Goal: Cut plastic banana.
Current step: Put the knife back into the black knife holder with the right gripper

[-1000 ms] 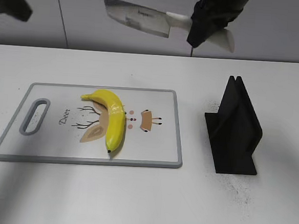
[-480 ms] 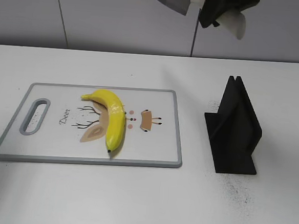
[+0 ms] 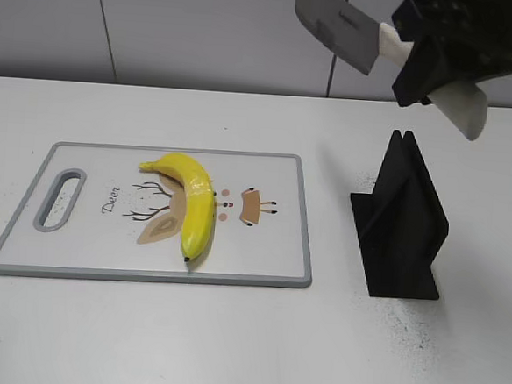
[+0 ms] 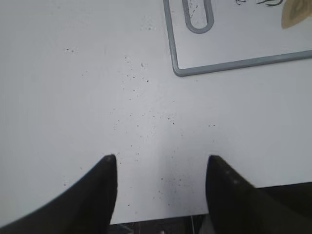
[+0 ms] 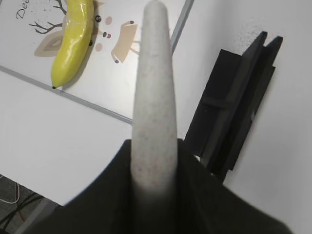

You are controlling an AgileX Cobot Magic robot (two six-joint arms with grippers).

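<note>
A yellow plastic banana (image 3: 188,201) lies whole on a white cutting board (image 3: 260,254) with a grey rim and deer print. It also shows in the right wrist view (image 5: 73,44). My right gripper (image 3: 432,68) is shut on the white handle (image 5: 153,97) of a cleaver; its grey blade (image 3: 336,26) is high in the air, up and right of the board, above the black knife stand (image 3: 402,220). My left gripper (image 4: 161,161) is open and empty over bare table, off the board's handle end (image 4: 197,17); it is out of the exterior view.
The black knife stand stands on the white table right of the board, also seen in the right wrist view (image 5: 234,107). The table's near edge shows below my left gripper (image 4: 156,219).
My right gripper has carried the cleaver to the right and up, from above the board's far edge to above the knife stand. The banana and board have not moved.
</note>
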